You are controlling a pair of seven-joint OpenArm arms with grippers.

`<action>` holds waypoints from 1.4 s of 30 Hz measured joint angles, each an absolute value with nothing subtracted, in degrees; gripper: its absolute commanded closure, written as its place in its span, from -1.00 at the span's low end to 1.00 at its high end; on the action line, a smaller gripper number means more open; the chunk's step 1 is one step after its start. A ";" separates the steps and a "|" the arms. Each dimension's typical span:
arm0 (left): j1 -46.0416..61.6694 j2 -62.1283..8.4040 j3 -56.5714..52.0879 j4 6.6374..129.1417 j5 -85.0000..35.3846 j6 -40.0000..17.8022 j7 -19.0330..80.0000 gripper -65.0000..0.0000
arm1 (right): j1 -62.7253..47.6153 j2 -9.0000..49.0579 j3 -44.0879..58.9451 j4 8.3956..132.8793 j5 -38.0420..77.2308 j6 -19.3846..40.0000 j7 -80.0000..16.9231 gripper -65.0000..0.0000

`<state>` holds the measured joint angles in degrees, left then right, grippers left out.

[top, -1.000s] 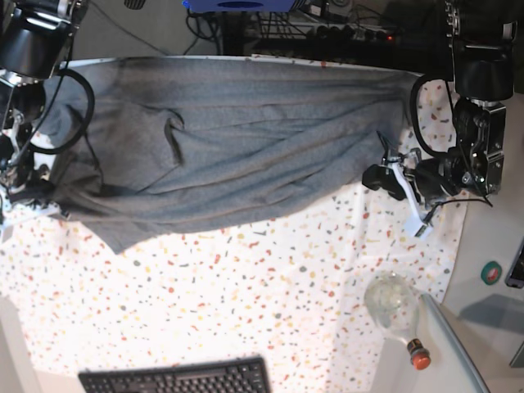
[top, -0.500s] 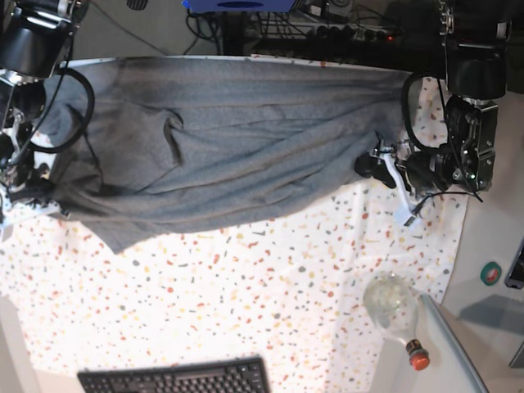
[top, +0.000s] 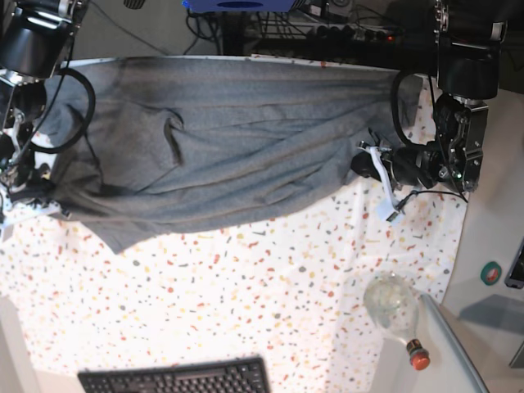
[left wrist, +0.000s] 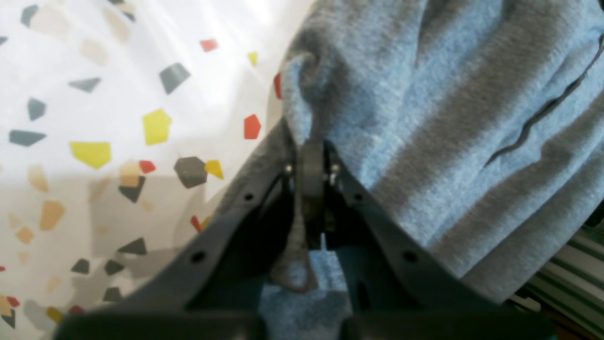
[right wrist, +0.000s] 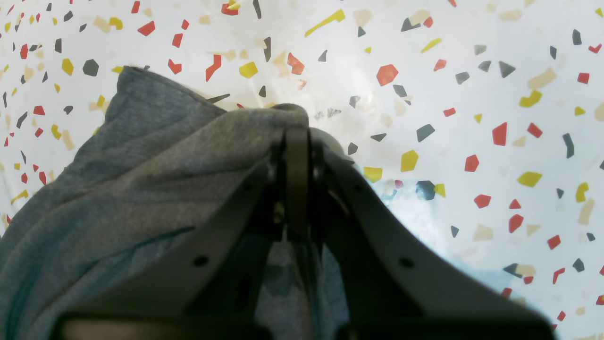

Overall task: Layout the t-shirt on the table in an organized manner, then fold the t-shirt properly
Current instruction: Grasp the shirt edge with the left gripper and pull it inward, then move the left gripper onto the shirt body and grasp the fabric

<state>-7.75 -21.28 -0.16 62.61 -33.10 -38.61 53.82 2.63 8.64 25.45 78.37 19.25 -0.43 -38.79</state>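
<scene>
The shirt [top: 229, 139] lies spread across the far half of the table [top: 270, 286], wide from side to side but rumpled, with long creases running along it and a small pucker left of its middle. Its near edge sags unevenly toward me, lower on my right side than on my left.

My left gripper [top: 362, 165] is clamped on the shirt's edge at that end; in the wrist view the jaws stand pressed together with a pinch of grey cloth [left wrist: 302, 118] rising between them and more fabric bunched below. My right gripper [right wrist: 296, 137] is likewise closed on the opposite end, a fold of cloth draped over the jaw tips, the speckled cover showing just beyond. In the base view that gripper is mostly hidden at the frame's edge beside the dark cable loop [top: 74, 110].

I judge I hold both ends so that I can draw the cloth taut and flatten it; laying out seems unfinished, and folding not begun.

Off the shirt, a clear bottle [top: 393, 307] with a red cap lies near the table's corner, and a keyboard [top: 176, 378] sits at the near edge, both well apart from the cloth.
</scene>
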 measured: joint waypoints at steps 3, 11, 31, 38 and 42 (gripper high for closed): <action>-7.70 -21.26 -0.49 62.96 -33.08 -38.61 53.89 1.00 | 2.66 8.64 25.45 78.37 19.25 -0.43 -38.76 1.00; -7.29 -21.47 -0.80 70.37 -33.47 -38.41 56.14 1.00 | 2.66 8.67 25.45 78.37 19.22 -0.43 -38.79 1.00; -9.30 -21.74 14.59 86.52 -3.51 -24.40 56.80 1.00 | 3.46 8.95 25.50 78.37 19.03 -0.43 -38.79 1.00; -5.26 -17.67 28.73 89.78 26.37 -24.93 56.51 1.00 | 3.46 8.82 25.50 78.37 19.27 -0.43 -38.79 1.00; -1.41 -16.51 35.77 89.78 35.11 -25.23 55.96 1.00 | 3.46 8.82 25.50 78.37 19.25 -0.43 -38.81 1.00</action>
<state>-1.41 -16.51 35.77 89.78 35.11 -25.23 55.96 3.46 8.82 25.50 78.37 19.25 -0.43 -38.81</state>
